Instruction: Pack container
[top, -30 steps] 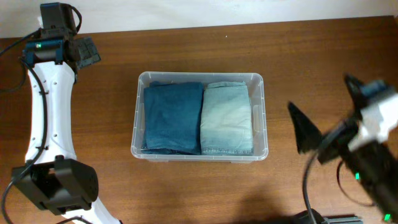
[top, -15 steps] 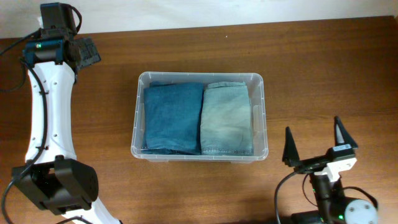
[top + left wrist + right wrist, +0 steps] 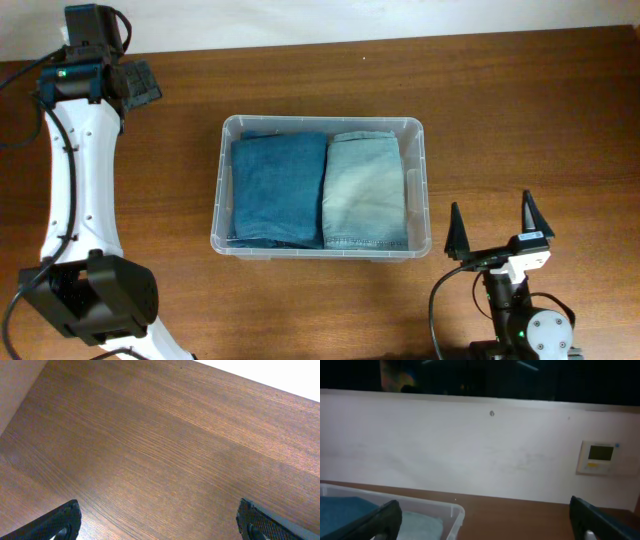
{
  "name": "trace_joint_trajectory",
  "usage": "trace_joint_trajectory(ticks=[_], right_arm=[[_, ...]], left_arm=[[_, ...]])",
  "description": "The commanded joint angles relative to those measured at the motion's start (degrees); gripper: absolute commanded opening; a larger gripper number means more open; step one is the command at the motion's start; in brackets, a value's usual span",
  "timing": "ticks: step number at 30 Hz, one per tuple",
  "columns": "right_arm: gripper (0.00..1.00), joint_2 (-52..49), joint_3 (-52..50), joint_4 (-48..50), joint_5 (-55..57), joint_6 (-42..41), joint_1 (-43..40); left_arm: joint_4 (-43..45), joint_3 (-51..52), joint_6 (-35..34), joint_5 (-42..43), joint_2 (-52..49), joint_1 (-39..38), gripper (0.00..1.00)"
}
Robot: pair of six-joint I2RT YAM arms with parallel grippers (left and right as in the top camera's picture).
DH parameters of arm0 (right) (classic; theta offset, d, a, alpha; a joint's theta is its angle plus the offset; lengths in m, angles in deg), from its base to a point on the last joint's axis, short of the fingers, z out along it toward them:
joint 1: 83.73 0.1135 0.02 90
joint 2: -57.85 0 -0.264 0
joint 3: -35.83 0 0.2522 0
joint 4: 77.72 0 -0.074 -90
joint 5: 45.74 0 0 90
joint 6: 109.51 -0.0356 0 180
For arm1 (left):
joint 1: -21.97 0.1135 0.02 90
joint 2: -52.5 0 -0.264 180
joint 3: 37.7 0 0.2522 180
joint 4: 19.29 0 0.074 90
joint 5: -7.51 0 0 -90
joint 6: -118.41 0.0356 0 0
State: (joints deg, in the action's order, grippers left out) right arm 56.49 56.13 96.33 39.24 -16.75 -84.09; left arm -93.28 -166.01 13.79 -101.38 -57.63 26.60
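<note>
Container (image 3: pixel 218 192) looks packed: dark denim (image 3: pixel 277 190) beside pale denim (image 3: pixel 365 190). Right gripper (image 3: pixel 491 215) at its 4 o'clock, left gripper (image 3: pixel 140 86) at 10, both spread, empty. Retract clear of the rim.

You see the container (image 3: pixel 441 505) corner at 7 o'clock, blue cloth (image 3: pixel 341 508) inside; at 3 o'clock, what may be a thermostat (image 3: pixel 598 457) on the white wall (image 3: pixel 470 450).

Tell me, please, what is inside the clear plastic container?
Two folded denim pieces lie side by side in the container: a dark blue piece and a pale blue piece. The bottom and anything under the cloth are covered and cannot be seen.
</note>
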Motion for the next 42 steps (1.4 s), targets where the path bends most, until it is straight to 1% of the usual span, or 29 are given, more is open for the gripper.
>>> trace_joint_trajectory(ticks=[1, 10, 15, 23, 42], right_arm=[[0.98, 1.18, -2.75, 1.07, -0.11, -0.68, -0.52], [0.98, 1.18, -6.12, 1.4, 1.22, -0.61, -0.52], [0.99, 1.18, -6.23, -3.93, 1.22, 1.55, -0.52], [0.99, 1.18, -6.23, -12.22, 2.67, 1.38, -0.52], [0.98, 1.16, -6.23, -12.13, 2.71, 1.29, -0.5]], left_arm=[[-0.02, -0.63, -0.11, -0.39, 0.87, 0.04, 0.99], [-0.02, -0.63, -0.11, -0.39, 0.87, 0.04, 0.99], [-0.02, -0.63, -0.11, -0.39, 0.87, 0.04, 0.99], [-0.02, -0.63, -0.11, -0.39, 0.87, 0.04, 0.99], [-0.02, -0.63, -0.11, -0.39, 0.87, 0.04, 0.99]])
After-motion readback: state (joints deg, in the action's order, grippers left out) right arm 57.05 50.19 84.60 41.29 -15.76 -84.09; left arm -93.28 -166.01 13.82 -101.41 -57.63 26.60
